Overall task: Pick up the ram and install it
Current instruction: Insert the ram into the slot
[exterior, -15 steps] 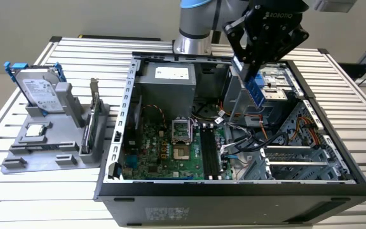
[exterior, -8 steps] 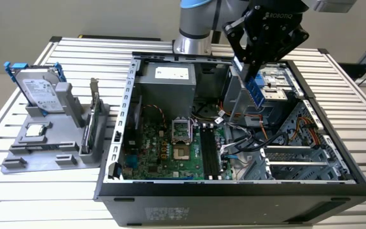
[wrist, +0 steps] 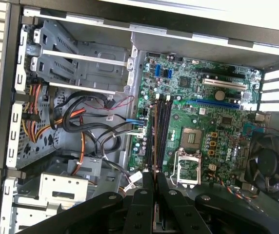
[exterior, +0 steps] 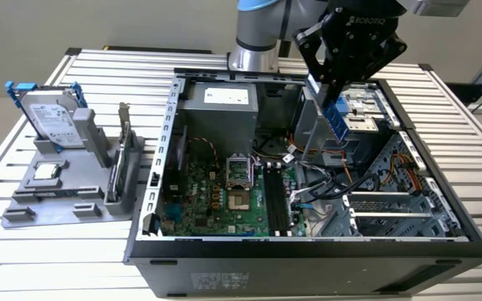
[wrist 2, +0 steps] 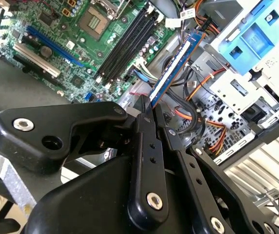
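My gripper [exterior: 338,94] hangs over the open computer case [exterior: 308,251], shut on the ram [exterior: 335,120], a narrow blue stick that points down and tilts toward the case's drive bay. In the second wrist view the ram [wrist 2: 174,61] sticks out from between the black fingertips [wrist 2: 148,117], above the cables beside the motherboard. The first wrist view has the ram [wrist: 154,139] edge-on, a thin line out of the gripper [wrist: 153,176], running along the black memory slots [wrist: 163,129]. These slots [exterior: 275,200] lie on the green motherboard [exterior: 216,200], well below the stick.
A grey stand [exterior: 57,200] at the exterior view's left holds a silver hard drive with blue rails [exterior: 53,119] and an expansion card [exterior: 122,160]. Inside the case are a power supply [exterior: 224,103], orange and black cables [exterior: 333,182] and a metal drive cage [exterior: 391,213].
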### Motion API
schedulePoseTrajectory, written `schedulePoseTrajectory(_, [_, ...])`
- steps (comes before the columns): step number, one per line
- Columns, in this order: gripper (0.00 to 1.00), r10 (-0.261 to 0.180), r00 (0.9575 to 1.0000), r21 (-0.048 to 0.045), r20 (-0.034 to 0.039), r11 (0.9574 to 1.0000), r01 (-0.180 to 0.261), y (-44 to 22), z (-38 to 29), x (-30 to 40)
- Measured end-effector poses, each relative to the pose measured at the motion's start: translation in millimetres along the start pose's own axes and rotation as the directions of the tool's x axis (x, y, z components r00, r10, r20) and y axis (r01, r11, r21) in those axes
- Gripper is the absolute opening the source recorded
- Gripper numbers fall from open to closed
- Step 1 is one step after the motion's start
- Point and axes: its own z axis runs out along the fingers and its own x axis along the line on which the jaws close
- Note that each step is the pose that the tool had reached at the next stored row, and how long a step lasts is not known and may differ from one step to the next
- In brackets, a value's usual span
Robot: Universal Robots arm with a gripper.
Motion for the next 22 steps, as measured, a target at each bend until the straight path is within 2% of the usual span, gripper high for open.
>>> schedulePoseTrajectory(22, [0.00,0.000,1.0000,0.0000,0.0001,1.0000,0.000,-0.3,15.5,0.5])
